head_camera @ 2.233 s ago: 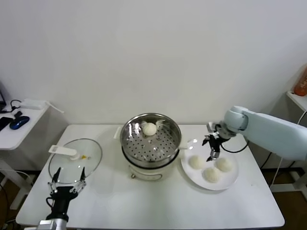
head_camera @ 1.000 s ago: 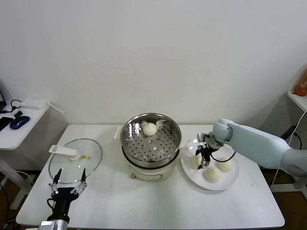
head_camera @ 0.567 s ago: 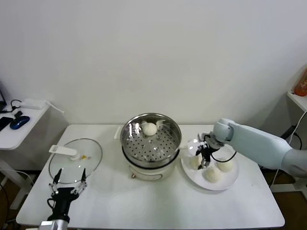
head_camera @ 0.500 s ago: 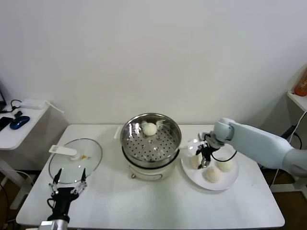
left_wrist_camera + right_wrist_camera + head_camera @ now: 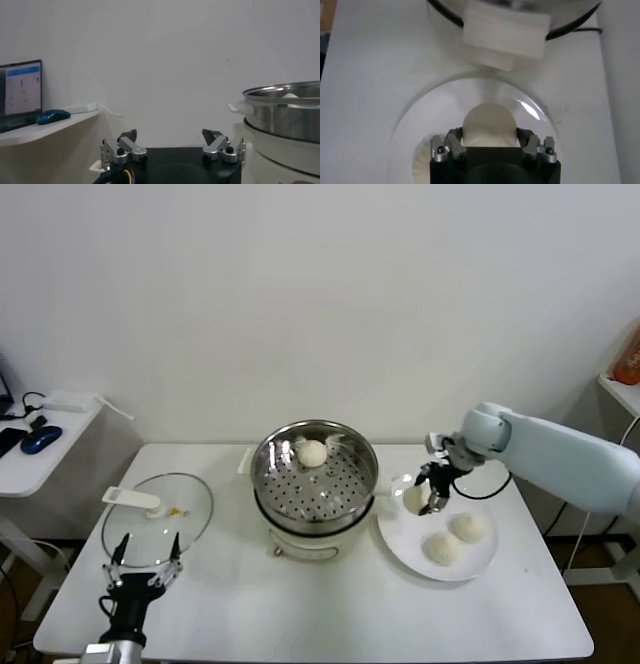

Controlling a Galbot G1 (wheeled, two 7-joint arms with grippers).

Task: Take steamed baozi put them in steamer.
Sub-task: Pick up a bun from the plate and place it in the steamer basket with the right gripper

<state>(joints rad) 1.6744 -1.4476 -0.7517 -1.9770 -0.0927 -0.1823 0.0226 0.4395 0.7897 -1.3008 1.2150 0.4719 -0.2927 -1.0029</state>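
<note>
The right gripper [image 5: 428, 496] is closed around one smooth, round, cream-white steamed bun [image 5: 415, 498], lifted above the 10 o'clock edge of the flat white round plate [image 5: 470, 566]. In the right wrist view the same gripper [image 5: 491, 143] shows its two metal fingertips [image 5: 454, 140] pressed against opposite flanks of the held bun [image 5: 488, 120], with the plate's glossy rim [image 5: 420, 99] curving below it and the white block-shaped handle [image 5: 504, 36] of the cooker beyond. The pale blue-white right arm [image 5: 560, 461] extends from the gripper toward 3 o'clock. Two more cream-white buns rest on the plate: one [image 5: 468, 527] at the plate's 2 o'clock, the other [image 5: 441, 548] near its centre, apart from the held bun. At 9 o'clock of the plate, just beside it, stands the round shiny stainless-steel steamer basket [image 5: 268, 455] with a perforated floor, atop its white cooker base [image 5: 300, 541]; a fourth bun [image 5: 312, 452] lies inside at the basket's 12 o'clock. The round glass lid [image 5: 195, 514] with a white handle [image 5: 133, 500] lies flat on the white table [image 5: 320, 624], at 9 o'clock of the steamer. The left gripper [image 5: 143, 575] hangs parked at the table's near left edge, at 6 o'clock of the lid, fingers spread apart; the left wrist view shows its fingers [image 5: 125, 144] wide apart, holding nothing, and the steamer's steel wall [image 5: 285, 112] to one side.
</note>
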